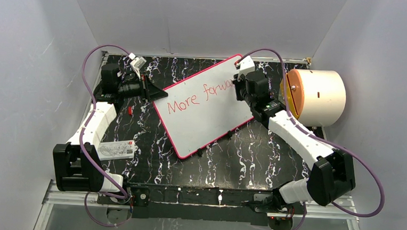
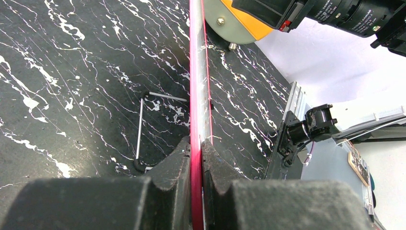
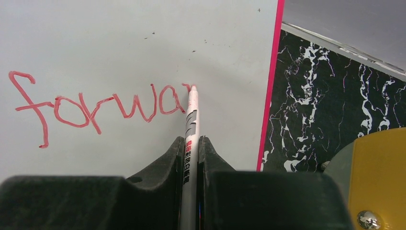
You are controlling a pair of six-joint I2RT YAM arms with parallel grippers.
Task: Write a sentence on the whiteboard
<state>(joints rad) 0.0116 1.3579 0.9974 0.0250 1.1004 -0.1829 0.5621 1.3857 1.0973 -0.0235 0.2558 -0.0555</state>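
The right gripper (image 3: 191, 142) is clenched on a white marker (image 3: 192, 115), the barrel pinched upright between its two black fingers. The marker's red tip touches the whiteboard (image 3: 119, 38) at the end of the last written letter. The sentence (image 3: 95, 108) is in red handwriting. The right wrist view shows "forwa", with a small red stroke at the tip. The overhead view shows "More" before it, the line slanting up toward the whiteboard's far right corner.

The whiteboard is a white rectangle with rounded corners and a thin red-pink rim. It sits diagonally over a black tabletop (image 1: 252, 155) veined with white, like marble. The right arm reaches over the whiteboard's right short edge.

The left gripper (image 2: 196, 143) is closed on the whiteboard's rim at its left corner, one black finger on each face of the board. The left wrist view sees the board edge-on, as a red-pink strip running away from the fingers.

Beside that rim, a thin L-shaped metal rod (image 2: 139, 129) with a dark end lies on the tabletop. A small red object (image 1: 130, 110), too small to identify, lies just off the whiteboard's left corner. A printed card (image 1: 116, 149) lies farther off the whiteboard's left side, near the left arm. Past the whiteboard's far right corner, a cream cylinder (image 1: 320, 95) with an orange end face lies on its side.
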